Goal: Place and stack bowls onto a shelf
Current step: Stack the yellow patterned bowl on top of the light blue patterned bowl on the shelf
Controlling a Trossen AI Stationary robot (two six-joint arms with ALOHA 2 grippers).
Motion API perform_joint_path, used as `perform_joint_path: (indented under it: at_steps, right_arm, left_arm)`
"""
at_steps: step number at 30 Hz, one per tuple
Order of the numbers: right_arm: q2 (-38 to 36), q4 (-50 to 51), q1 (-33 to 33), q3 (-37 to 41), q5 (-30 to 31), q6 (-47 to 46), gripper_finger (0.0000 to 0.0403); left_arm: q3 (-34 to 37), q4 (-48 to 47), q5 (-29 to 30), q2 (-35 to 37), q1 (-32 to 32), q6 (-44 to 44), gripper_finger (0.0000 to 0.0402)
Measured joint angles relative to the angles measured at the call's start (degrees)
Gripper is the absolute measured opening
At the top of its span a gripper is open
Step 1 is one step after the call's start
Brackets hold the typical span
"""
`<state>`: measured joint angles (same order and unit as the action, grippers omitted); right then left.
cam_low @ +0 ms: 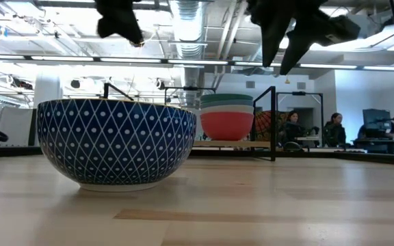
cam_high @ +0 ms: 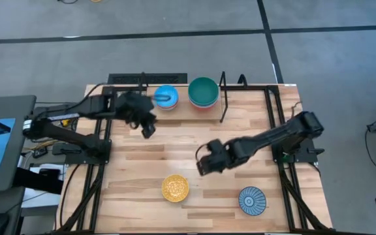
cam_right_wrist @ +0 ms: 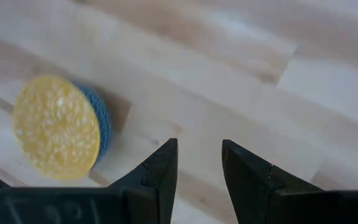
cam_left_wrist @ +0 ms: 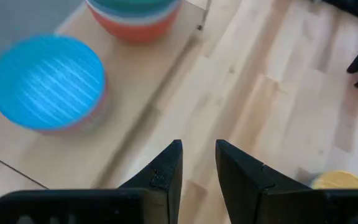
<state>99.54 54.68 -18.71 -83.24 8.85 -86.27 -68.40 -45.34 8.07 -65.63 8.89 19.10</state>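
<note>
The shelf (cam_high: 183, 106) stands at the table's far edge. On it rest a light blue bowl (cam_high: 166, 97) atop another bowl and a teal-topped stack (cam_high: 203, 92) with white and red-orange bowls below (cam_low: 226, 117). A yellow patterned bowl (cam_high: 174, 188), blue outside (cam_right_wrist: 56, 127), and a blue-white striped bowl (cam_high: 252, 200) sit on the table near its front edge. My left gripper (cam_high: 147, 128) hangs open in front of the shelf (cam_left_wrist: 199, 158). My right gripper (cam_high: 203, 167) hangs open over mid-table (cam_right_wrist: 199, 158), up and right of the yellow bowl.
Black wire uprights (cam_high: 223, 98) rise at the shelf's right end. A bowl with a blue, white-patterned outside (cam_low: 115, 142) fills the low view's left. People sit at desks (cam_low: 334, 130) in the room beyond. Bare wood lies between the shelf and the front bowls.
</note>
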Motion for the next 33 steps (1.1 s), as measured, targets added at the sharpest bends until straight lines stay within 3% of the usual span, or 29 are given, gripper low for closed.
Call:
perform_joint_path:
  at_steps: [7, 11, 15, 22, 27, 33]
  right_arm:
    - [8.8, -0.3, -1.5, -7.2, 0.1, 0.6, 0.0151]
    - [12.5, -7.3, -1.5, -9.3, 1.1, 4.0, 0.0162]
    - [15.2, -17.7, -1.5, -9.7, -1.4, 5.7, 0.0185]
    - [21.1, -19.8, -1.5, -9.5, -3.6, 6.7, 0.0189]
    - [23.9, -22.1, -1.6, -9.5, -4.7, 7.9, 0.015]
    - [24.4, -22.1, -1.6, -9.5, -4.1, 6.7, 0.0053]
  left_arm:
    - [11.3, 6.3, 3.6, 6.1, -12.9, 12.6, 0.008]
    - [15.4, 10.7, 6.2, 6.3, -21.4, 18.7, 0.008]
    - [17.6, 12.8, 10.9, 5.5, -28.4, 24.2, 0.008]
    - [17.7, 13.1, 17.5, 2.9, -35.7, 31.1, 0.008]
    - [17.7, 13.3, 18.4, -0.3, -38.0, 31.9, 0.008]
    - [17.7, 13.7, 16.2, -5.2, -38.6, 32.6, 0.008]
